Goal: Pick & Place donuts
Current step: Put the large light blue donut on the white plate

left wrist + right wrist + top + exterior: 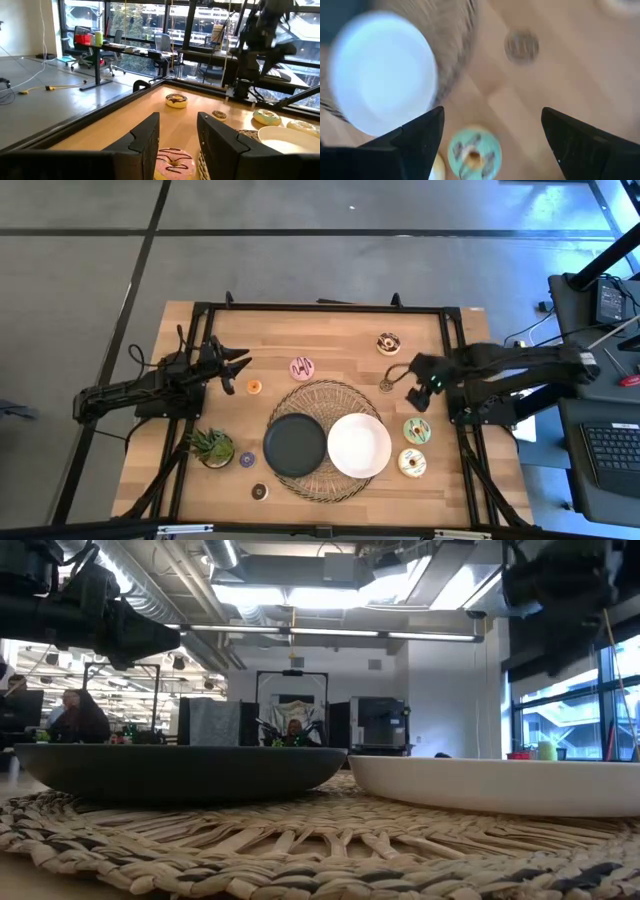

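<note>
Table (330, 330) | donuts: 4 large, 4 mini | plates: 2

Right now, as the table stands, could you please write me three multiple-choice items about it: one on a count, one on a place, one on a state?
1. How many plates rest on the round woven straw mat?
A. One
B. Two
C. Three

2. Where does the pink iced ring donut lie?
A. On a plate
B. On the bare wooden table, beside the mat
C. Between the left arm's jaws

3. How do the right arm's jaws stand?
A. Open, holding nothing
B. Shut on a donut
C. Shut on a plate's rim

Answers:
1. B: a round black plate and a round white plate sit on it.
2. B: wood shows all around it.
3. A: the right wrist view shows them wide apart, with the green iced donut lying on the table below.
</note>
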Controlling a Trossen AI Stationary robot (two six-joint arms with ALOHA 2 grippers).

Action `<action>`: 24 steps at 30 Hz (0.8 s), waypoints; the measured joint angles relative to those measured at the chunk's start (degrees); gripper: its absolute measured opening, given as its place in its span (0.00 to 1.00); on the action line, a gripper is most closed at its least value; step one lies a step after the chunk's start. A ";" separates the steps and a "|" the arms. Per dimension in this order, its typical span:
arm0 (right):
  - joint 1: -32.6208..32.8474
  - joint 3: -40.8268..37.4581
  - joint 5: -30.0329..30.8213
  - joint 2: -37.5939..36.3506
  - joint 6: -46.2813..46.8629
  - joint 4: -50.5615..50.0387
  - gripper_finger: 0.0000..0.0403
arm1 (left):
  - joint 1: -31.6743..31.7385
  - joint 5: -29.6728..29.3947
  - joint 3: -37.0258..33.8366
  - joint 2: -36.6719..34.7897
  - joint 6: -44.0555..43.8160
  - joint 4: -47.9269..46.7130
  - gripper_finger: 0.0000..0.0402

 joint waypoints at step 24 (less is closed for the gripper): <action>22.39 -14.23 -2.43 13.45 31.02 10.09 0.83 | 0.00 -0.01 -0.01 0.00 -0.02 0.02 0.32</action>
